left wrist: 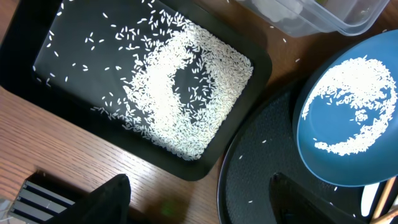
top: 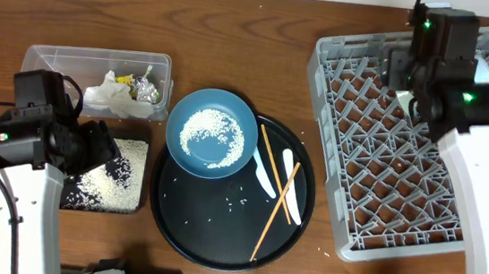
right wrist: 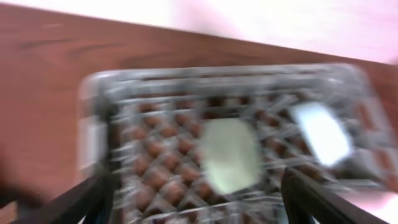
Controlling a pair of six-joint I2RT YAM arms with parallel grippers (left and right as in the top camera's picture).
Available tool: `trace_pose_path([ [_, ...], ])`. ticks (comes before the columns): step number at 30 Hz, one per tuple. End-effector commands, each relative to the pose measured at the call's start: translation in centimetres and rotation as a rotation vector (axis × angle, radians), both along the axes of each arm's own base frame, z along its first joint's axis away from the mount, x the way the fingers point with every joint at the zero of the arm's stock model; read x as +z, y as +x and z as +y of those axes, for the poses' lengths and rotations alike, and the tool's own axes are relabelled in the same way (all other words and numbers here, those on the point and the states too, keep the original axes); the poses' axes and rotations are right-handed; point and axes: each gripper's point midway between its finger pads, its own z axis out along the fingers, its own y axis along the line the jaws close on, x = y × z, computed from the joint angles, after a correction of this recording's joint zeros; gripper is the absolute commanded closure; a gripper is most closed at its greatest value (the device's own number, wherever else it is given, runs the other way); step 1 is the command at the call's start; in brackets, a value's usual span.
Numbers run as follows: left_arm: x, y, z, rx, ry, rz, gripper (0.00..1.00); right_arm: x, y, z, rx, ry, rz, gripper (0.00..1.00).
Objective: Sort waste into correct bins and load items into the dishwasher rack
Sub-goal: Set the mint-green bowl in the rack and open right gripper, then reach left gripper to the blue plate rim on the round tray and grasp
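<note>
My left gripper (left wrist: 199, 202) hangs open and empty over the shallow black tray (left wrist: 46, 43), where loose rice (left wrist: 180, 87) is piled. The blue plate (top: 211, 134) carries more rice. The clear tub (top: 99, 60) holds tissue (top: 113, 96) and foil (top: 147, 89). Two chopsticks (top: 275, 194) and white utensils (top: 264, 170) lie on the round tray. My right gripper (right wrist: 199, 205) is open above the grey dishwasher rack (top: 357, 184). That view is blurred; a pale bowl (right wrist: 229, 155) and a white cup (right wrist: 320, 132) sit in the rack.
The rack fills the right side of the table. The round black tray (top: 173, 220) sits in the middle, with stray rice grains on it. The clear tub and black tray stand close together at the left, and my left arm (top: 33, 135) reaches over them.
</note>
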Motion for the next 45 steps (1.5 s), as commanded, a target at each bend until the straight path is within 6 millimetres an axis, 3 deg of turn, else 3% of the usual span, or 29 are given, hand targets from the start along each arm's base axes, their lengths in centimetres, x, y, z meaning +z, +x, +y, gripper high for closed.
trace_pose_path([
  [1, -0.2, -0.1, 0.3, 0.016, 0.005, 0.012, 0.27, -0.4, -2.0, 6.0, 0.207, 0.147, 0.063, 0.19],
  [10, -0.2, -0.1, 0.3, 0.016, 0.005, 0.013, 0.27, -4.8, -6.4, 14.9, 0.433, 0.144, 0.259, 0.17],
  [17, -0.2, -0.1, 0.3, 0.016, 0.005, 0.013, 0.27, -10.9, -7.5, 20.7, 0.472, 0.143, 0.408, 0.20],
  [22, -0.2, -0.1, 0.3, 0.016, 0.005, 0.013, 0.28, -15.7, -6.9, 23.2, 0.486, 0.119, 0.468, 0.29],
  [27, -0.2, -0.1, 0.3, 0.017, 0.004, 0.012, 0.27, -19.5, -6.6, 23.6, 0.430, 0.121, 0.538, 0.32],
  [30, -0.2, -0.1, 0.2, 0.015, 0.000, 0.012, 0.27, -19.6, -6.8, 23.4, 0.426, 0.115, 0.551, 0.32],
  [36, -0.1, 0.7, -0.9, -0.007, -0.062, -0.026, 0.27, -17.2, -6.4, 22.2, 0.399, 0.090, 0.489, 0.30],
  [41, 0.6, 2.9, -3.1, -0.110, -0.084, -0.107, 0.27, -14.1, -6.0, 19.6, 0.338, 0.056, 0.428, 0.30],
  [45, 0.9, 5.2, -6.7, -0.270, -0.075, -0.168, 0.27, -10.7, -5.6, 16.5, 0.270, 0.048, 0.361, 0.29],
])
